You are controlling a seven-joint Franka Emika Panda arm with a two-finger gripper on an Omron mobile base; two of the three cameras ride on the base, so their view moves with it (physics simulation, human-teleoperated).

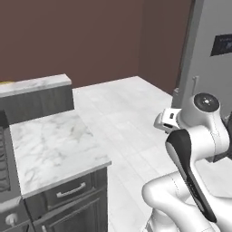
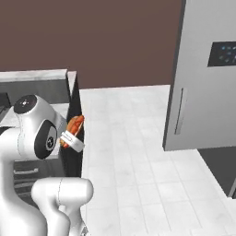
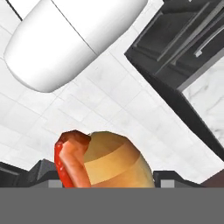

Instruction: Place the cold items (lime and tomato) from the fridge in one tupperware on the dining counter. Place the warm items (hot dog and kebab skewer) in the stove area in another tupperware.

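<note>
gripper (image 3: 105,181): jaws part-open and closed on the hot dog; dark fingertips (image 3: 41,173) sit on either side of the bun in the hand view
hot dog (image 3: 98,162): held between the fingers, tan bun with the red sausage along its left edge in the hand view; in the right base view it shows orange-red (image 2: 73,129) just beyond the white hand, right beside the dark end of the counter
hot dog height: hangs in the air over the white tiled floor (image 2: 133,152), not resting on anything
arm (image 1: 195,149): folded up close to its own base, just off the counter's corner in the left base view; elbow joint stands high, hand points out over the floor
counter (image 1: 52,145): white marble top on dark cabinets, drawer handle (image 1: 70,190) on the front; arm is on the floor side of it, apart from the top
counter far part: a raised marble-topped section (image 1: 36,86) stands behind the near top, dark front; a small yellow bit shows at its left edge, too small to tell what it is
fridge (image 2: 207,78): grey door with a long vertical handle (image 2: 179,117) and a dark panel high up; stands across the floor from the counter, well apart from the hot dog
wall (image 2: 115,41): plain brown, behind the counter and the fridge
hand view extras: dark cabinet fronts (image 3: 183,48) of the counter fill the upper right, floor tiles below the hot dog
</note>
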